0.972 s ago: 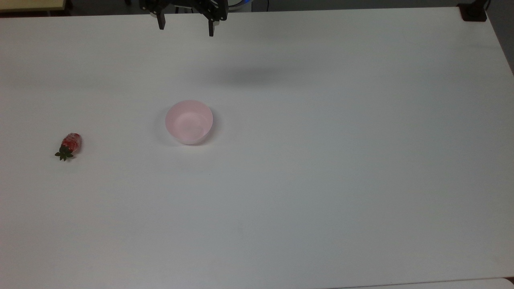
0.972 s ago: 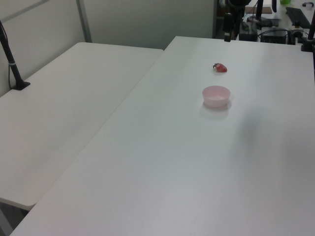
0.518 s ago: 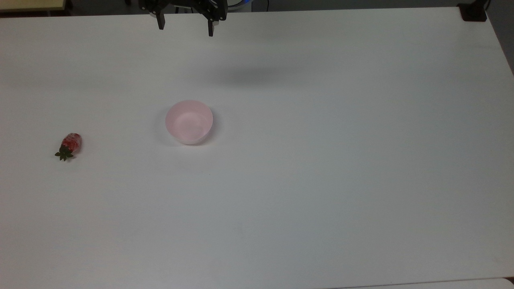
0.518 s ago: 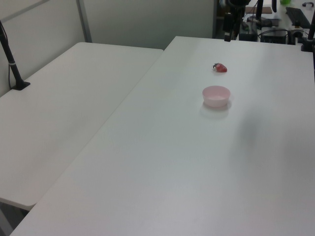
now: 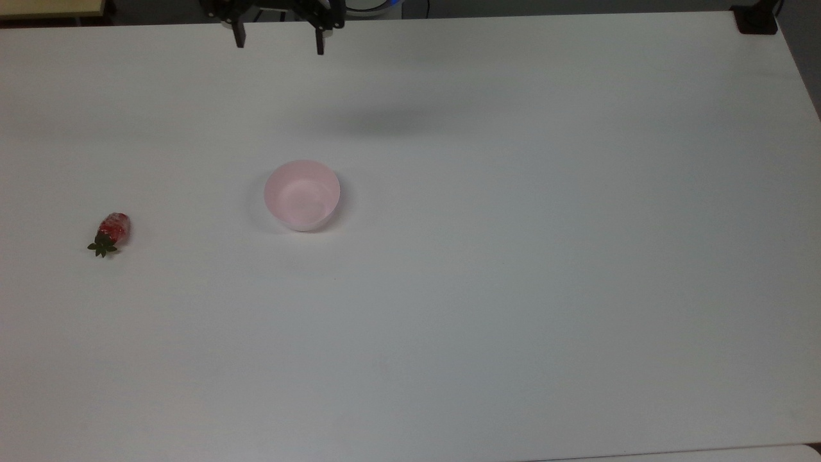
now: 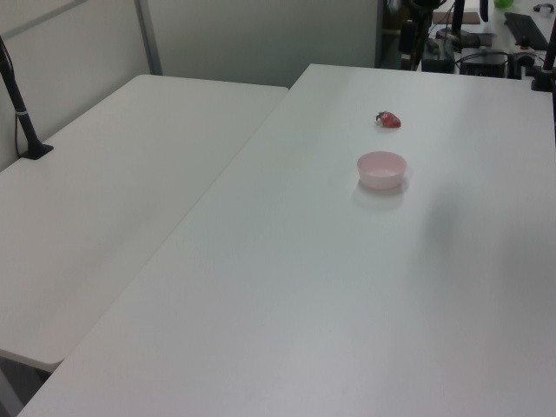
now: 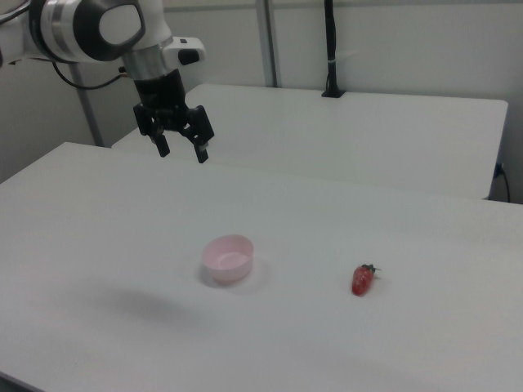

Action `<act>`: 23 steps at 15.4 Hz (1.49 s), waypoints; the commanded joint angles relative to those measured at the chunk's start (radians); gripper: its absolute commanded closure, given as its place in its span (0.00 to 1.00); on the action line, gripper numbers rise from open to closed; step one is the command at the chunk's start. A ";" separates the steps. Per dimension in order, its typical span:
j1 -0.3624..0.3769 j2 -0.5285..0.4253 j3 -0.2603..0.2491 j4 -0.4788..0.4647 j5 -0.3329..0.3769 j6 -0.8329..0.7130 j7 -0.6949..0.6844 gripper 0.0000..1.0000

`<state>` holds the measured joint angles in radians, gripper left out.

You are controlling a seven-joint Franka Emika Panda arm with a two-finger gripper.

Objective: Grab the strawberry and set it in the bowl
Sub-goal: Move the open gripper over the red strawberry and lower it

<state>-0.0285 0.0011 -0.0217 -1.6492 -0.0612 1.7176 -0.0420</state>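
Observation:
The red strawberry (image 5: 113, 232) with its green cap lies on the white table near the top view's left edge, also seen as the strawberry (image 7: 362, 279) and the strawberry (image 6: 388, 119). The pale pink bowl (image 5: 301, 194) stands upright with nothing inside, the bowl (image 7: 229, 258) well apart from the fruit, the bowl (image 6: 381, 169) nearer the left view's camera. My gripper (image 5: 278, 45) hangs open high above the table at the top view's upper edge. In the right view the gripper (image 7: 182, 150) is up and left of the bowl, holding nothing.
A second white table (image 6: 113, 182) adjoins on the left view's left, with a black post (image 6: 19, 109) on it. A black clamp (image 5: 755, 19) sits at the top view's upper right corner. Equipment and cables (image 6: 486, 52) crowd the far end in the left view.
The gripper has shifted slightly toward the top view's left. Strawberry and bowl have not moved.

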 commanded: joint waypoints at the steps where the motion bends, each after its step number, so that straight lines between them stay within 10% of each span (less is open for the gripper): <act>1: -0.039 -0.007 -0.015 -0.006 0.006 0.014 -0.160 0.00; 7: -0.099 0.042 -0.125 -0.082 0.015 0.224 -0.157 0.00; 23: -0.245 0.480 -0.126 -0.104 0.030 0.873 -0.135 0.00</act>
<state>-0.2693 0.4286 -0.1465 -1.7655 -0.0577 2.5081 -0.1895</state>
